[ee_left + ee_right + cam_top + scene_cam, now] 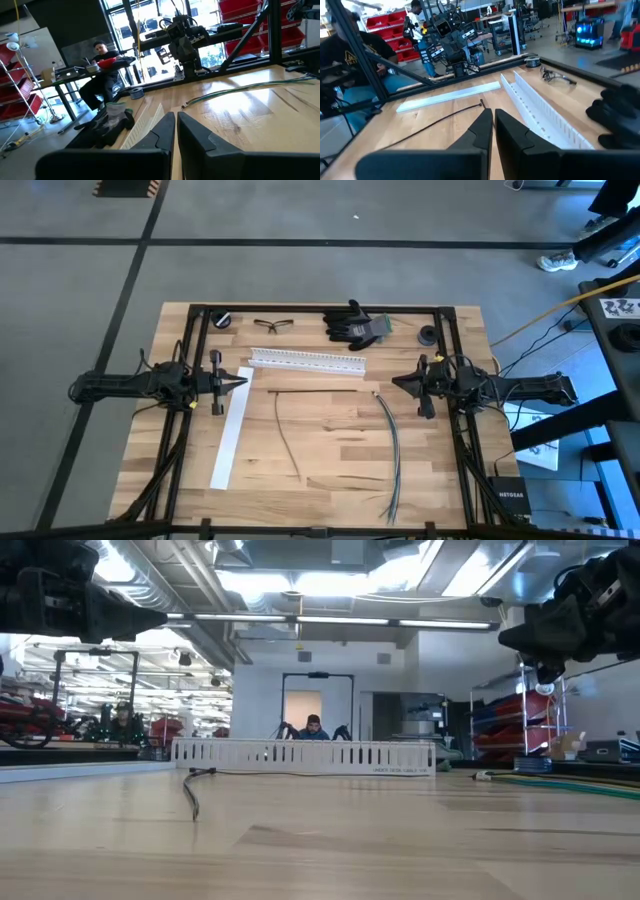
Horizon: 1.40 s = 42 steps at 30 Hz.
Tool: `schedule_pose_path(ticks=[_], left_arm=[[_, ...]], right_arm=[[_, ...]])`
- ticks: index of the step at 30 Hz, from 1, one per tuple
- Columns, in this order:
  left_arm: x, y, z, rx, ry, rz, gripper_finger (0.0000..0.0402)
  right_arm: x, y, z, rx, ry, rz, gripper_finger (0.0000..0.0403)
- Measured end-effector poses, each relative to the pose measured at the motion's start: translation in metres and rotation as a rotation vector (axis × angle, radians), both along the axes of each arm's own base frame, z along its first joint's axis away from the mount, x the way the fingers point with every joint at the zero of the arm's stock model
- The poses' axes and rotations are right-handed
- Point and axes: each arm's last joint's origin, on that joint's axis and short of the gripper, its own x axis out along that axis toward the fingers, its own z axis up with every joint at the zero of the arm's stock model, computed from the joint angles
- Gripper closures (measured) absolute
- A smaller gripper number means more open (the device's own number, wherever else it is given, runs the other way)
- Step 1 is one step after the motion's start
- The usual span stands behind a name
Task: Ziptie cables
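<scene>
Both jaws are clenched on nothing, left gripper point(243, 379) and right gripper point(396, 383) hovering at opposite sides of the wooden tabletop point(330, 470). Between them lie the white strip point(231, 427), the slotted rail point(307, 360), and the cables point(392, 448) by the right arm, one thin cable point(286, 432) apart. Only the high view shows a NETGEAR box point(506, 503); the rail's print is unreadable. A seated person point(100, 70) shows in the left wrist view.
</scene>
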Motion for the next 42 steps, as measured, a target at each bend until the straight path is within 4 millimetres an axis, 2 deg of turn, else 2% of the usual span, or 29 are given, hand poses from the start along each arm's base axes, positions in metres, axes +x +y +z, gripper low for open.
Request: schedule_pose_path(ticks=[4,13,18,23,26,31,36,42], left_arm=[[0.0,0.0,0.0,0.0,0.0,0.0,0.0398],[0.0,0.0,0.0,-0.005,-0.001,0.0,0.0398],[0.0,0.0,0.002,-0.202,-0.059,-0.008,0.0398],[-0.001,0.0,0.011,-0.286,-0.162,-0.023,0.0398],[0.001,0.0,0.008,-0.296,-0.123,-0.013,0.0398],[0.007,0.0,0.001,-0.382,-0.056,0.008,0.0401],[0.012,0.0,-0.005,-0.439,0.017,0.026,0.0401],[0.016,0.0,0.0,-0.474,0.074,0.052,0.0401]], right_arm=[[0.0,0.0,0.0,0.027,-0.008,-0.001,0.0398],[-0.001,-0.001,0.016,0.139,-0.185,-0.042,0.0398],[0.004,-0.001,0.018,0.133,-0.172,-0.041,0.0398],[0.02,0.0,0.036,0.056,-0.08,-0.046,0.0398],[0.039,0.001,0.05,-0.015,0.008,-0.044,0.0398],[0.085,0.004,0.07,-0.109,0.151,-0.011,0.0398],[0.139,0.007,0.079,-0.16,0.279,0.029,0.0398],[0.203,0.012,0.076,-0.17,0.367,0.087,0.0398]])
